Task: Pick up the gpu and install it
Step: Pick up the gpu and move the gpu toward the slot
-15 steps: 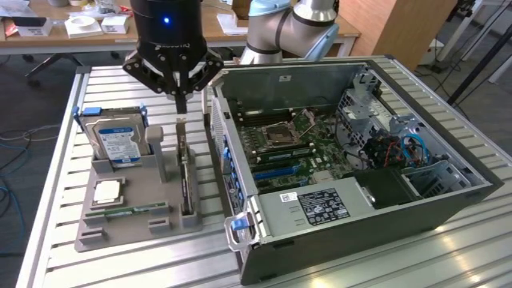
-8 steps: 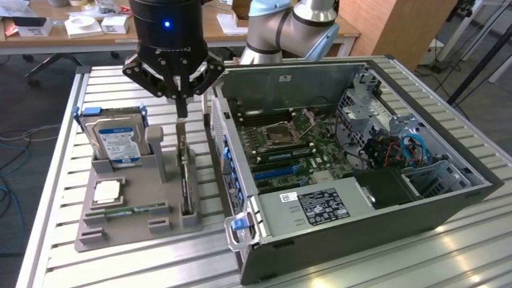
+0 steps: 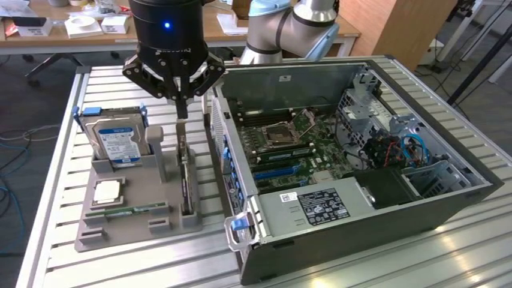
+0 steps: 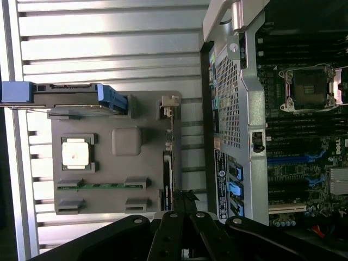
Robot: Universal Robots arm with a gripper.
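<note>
The gpu (image 3: 186,180) stands on edge in the slot of the grey holder (image 3: 120,235) nearest the computer case (image 3: 448,204), with its silver bracket at one end. My gripper (image 3: 182,113) hangs well above the card, fingers pressed together. The tips don't pinch the bracket; they just meet above the card. My worry is a thin, shallow hold: the card could tilt, snagging in the slot or knocking the case wall just beside it.

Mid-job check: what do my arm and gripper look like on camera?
The gripper is black, with bolted linkage bars under a glossy black cylinder that has a small blue light and faint white lettering. The arm is silver-grey with a pale blue joint cap.
</note>
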